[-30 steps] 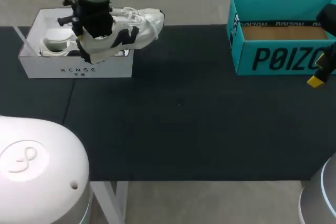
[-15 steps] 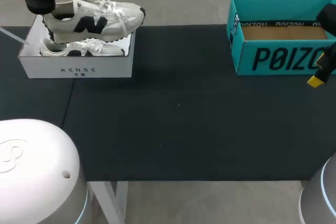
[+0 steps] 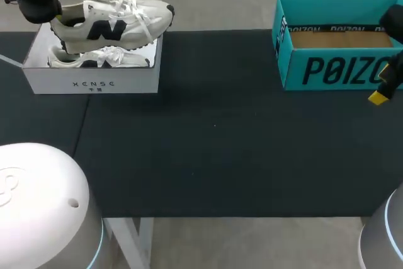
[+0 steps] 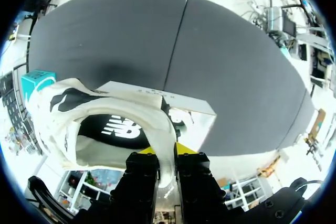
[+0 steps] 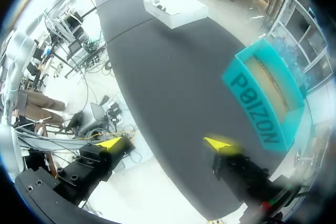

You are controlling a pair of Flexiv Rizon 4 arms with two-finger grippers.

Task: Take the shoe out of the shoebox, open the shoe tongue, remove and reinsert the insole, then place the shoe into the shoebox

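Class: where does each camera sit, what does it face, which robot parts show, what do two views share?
Head: above, behind, facing the table; shows left claw, right claw.
Left wrist: faces the white shoebox past its claw, shut on the shoe.
Right wrist: faces the table and teal box over its open claw.
Shared: head and left wrist both show the shoe.

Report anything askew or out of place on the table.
Nothing spilled or damaged. Only the white shoe stands out: it hangs above the white shoebox, pinched at its heel rim by the left gripper, while a second shoe lies in the box.
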